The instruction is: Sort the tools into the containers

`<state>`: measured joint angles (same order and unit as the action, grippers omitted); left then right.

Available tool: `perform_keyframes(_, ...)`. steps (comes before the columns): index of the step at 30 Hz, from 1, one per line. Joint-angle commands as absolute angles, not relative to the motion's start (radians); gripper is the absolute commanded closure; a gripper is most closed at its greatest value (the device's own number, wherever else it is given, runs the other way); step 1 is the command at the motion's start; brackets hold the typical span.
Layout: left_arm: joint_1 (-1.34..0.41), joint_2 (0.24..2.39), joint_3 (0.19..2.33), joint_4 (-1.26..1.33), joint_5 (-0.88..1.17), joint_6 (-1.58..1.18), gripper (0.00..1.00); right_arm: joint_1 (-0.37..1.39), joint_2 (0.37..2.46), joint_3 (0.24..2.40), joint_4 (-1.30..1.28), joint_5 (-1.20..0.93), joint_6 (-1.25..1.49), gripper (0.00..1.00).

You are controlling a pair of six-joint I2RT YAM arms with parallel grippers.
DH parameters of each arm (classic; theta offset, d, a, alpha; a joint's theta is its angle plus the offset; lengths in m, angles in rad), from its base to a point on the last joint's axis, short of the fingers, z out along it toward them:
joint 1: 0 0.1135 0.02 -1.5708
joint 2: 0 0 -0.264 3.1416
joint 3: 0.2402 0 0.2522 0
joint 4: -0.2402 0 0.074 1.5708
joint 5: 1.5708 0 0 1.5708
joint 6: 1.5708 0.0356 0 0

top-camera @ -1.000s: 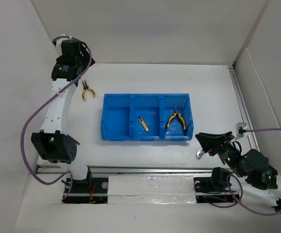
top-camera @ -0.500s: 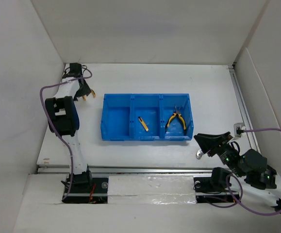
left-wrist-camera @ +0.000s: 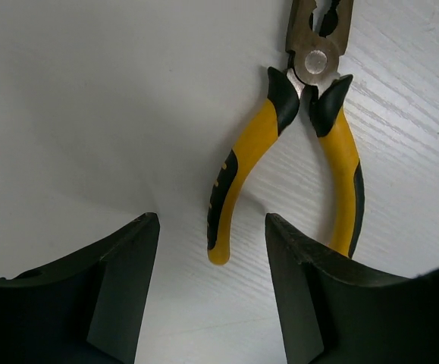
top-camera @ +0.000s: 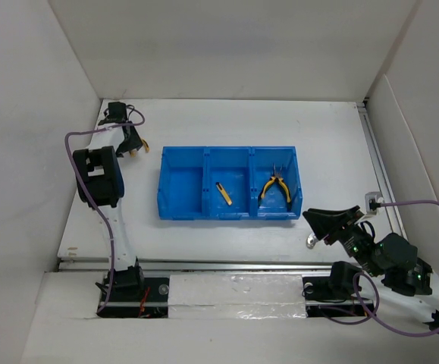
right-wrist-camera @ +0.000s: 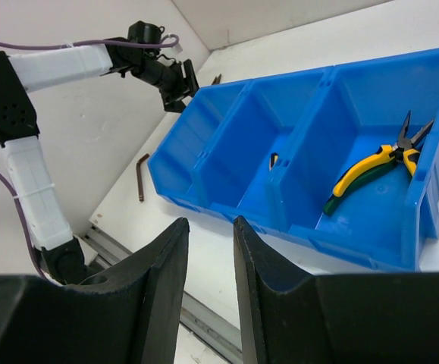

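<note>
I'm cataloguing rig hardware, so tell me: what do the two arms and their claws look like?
Both are built from white tube-like links joined by bulky black joint housings. The left arm and right arm each trail a loose purple cable outside the links. The left claw and right claw each have two broad, dark matte fingers with flat inner faces.

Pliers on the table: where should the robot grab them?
Probably the handle whose end lies between the left gripper's open fingers, coming from above. The pliers lie flat with handles spread, so one handle fits the gap alone.
</note>
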<state>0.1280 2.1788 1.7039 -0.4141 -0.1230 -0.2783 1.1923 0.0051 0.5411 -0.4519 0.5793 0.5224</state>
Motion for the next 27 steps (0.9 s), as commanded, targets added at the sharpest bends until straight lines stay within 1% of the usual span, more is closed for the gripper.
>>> perform_keyframes(1,0.146,2.195,1.759,-0.405,-0.112,-0.255,0.45,1.2,-0.129,0.549,-0.405,0.571,0.502,0.64)
perform_keyframes(8,0.146,2.262,1.809,-0.4,-0.074,-0.227,0.43,1.2,-0.13,0.548,-0.4,0.552,0.5,0.65)
perform_keyframes(12,0.146,2.318,1.857,-0.431,-0.084,-0.215,0.46,1.2,-0.132,0.546,-0.396,0.54,0.502,0.64)
perform_keyframes(13,0.146,2.328,1.865,-0.437,-0.083,-0.212,0.5,1.2,-0.132,0.548,-0.397,0.54,0.502,0.64)
perform_keyframes(14,0.146,2.341,1.877,-0.445,-0.075,-0.212,0.6,1.2,-0.13,0.548,-0.396,0.538,0.5,0.64)
perform_keyframes(15,0.146,2.342,1.881,-0.448,-0.078,-0.212,0.66,1.2,-0.132,0.548,-0.397,0.537,0.502,0.64)
perform_keyframes(16,0.146,2.339,1.876,-0.445,-0.077,-0.212,0.7,1.2,-0.133,0.546,-0.396,0.535,0.502,0.64)
perform_keyframes(17,0.146,2.327,1.864,-0.437,-0.087,-0.21,0.77,1.2,-0.133,0.546,-0.396,0.534,0.5,0.64)
perform_keyframes(19,0.146,2.312,1.83,-0.408,-0.087,-0.206,0.83,1.2,-0.133,0.546,-0.393,0.532,0.5,0.64)
perform_keyframes(20,0.146,2.306,1.824,-0.405,-0.084,-0.206,0.9,1.2,-0.132,0.546,-0.393,0.534,0.5,0.64)
perform_keyframes(23,0.146,2.3,1.822,-0.416,-0.069,-0.212,1.0,1.2,-0.137,0.546,-0.393,0.532,0.502,0.64)
perform_keyframes(27,0.146,2.249,1.78,-0.387,-0.078,-0.239,1.0,1.2,-0.135,0.543,-0.393,0.537,0.502,0.64)
